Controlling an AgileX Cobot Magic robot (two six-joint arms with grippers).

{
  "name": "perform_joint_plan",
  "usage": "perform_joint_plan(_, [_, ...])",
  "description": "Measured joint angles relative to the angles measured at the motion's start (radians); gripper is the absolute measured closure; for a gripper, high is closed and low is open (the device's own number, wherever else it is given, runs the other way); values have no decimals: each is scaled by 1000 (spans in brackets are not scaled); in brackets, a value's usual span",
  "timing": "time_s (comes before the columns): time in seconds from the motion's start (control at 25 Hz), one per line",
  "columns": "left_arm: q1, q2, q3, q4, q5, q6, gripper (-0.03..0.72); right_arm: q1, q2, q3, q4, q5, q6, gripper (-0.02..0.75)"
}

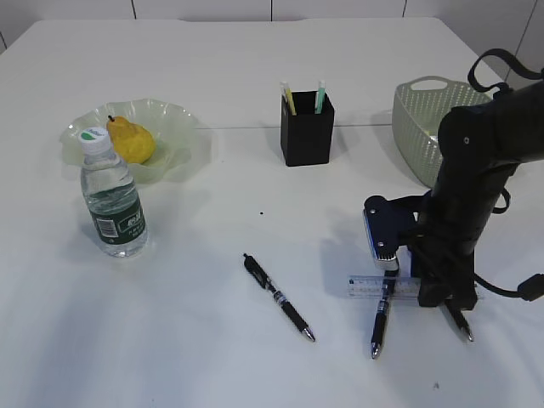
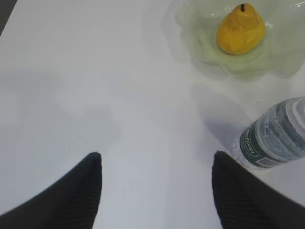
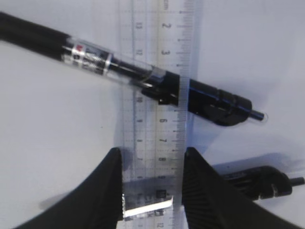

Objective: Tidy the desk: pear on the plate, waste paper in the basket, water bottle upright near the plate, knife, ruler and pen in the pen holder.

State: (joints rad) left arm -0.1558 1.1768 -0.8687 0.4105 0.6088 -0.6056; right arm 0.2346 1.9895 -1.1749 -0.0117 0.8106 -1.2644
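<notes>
Now our right claw (image 3: 151,188) narrows astride the ruler (image 3: 159,86); we pinch both long edges squarely, clear of the pen (image 3: 143,78) lying across it.

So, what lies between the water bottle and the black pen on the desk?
Nothing: in the exterior view only bare white desk lies between the small clear plastic water bottle and the black pen.

The exterior camera looks down at a slant across the desk (image 1: 212,76). Left wrist camera shares its plate (image 2: 248,67) at one o'clock; the right wrist camera hangs close over the ruler (image 3: 159,95).
</notes>
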Motion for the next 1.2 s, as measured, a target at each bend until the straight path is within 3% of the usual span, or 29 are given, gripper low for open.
perform_joint_plan(0.28, [0,0,0,0,-2,0,178,0,-12,-2,0,6,0,456])
perform_joint_plan(0.6, [0,0,0,0,-2,0,178,0,-15,-110,12,64,21,456])
perform_joint_plan(0.88, [0,0,0,0,-7,0,178,0,-15,-228,116,69,23,456])
perform_joint_plan(1.2, [0,0,0,0,-13,0,178,0,-15,-311,278,-78,23,456])
